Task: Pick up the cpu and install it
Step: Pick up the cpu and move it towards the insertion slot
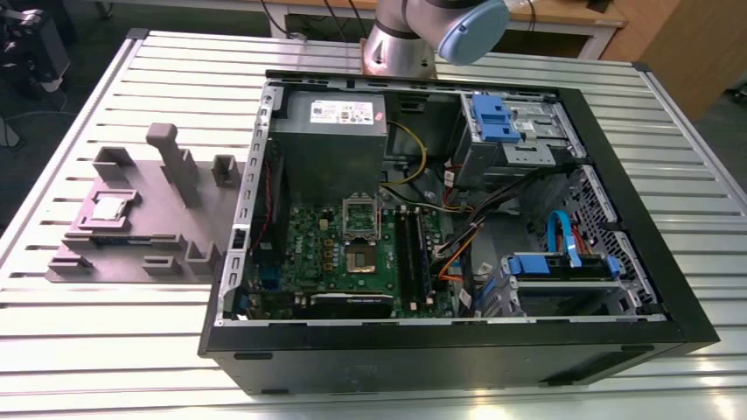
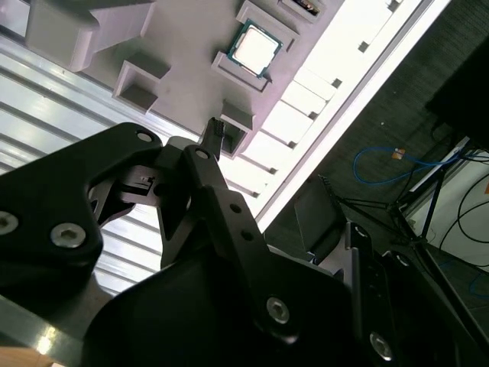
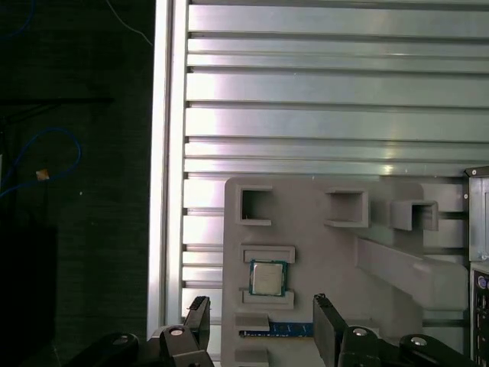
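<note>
1. We judge the pick-up as not yet made. The gripper (image 3: 260, 304) hangs above the fixture plate (image 1: 157, 229), its fingers spread wide and holding nothing.
2. The cpu (image 3: 268, 277) sits in its recess near the plate's edge on the exterior view's left, toward the table (image 1: 117, 337) edge.
3. In our view, a grasp calls for centring the fingers over two opposite rims, kept level.
4. The chip lies flat, metal top up. Being square, it has no long axis, and its sides run parallel to the plate's edges.

Open computer case (image 1: 443, 359) beside grey fixture plate (image 1: 173, 224) on slatted metal table (image 1: 105, 350)
</note>
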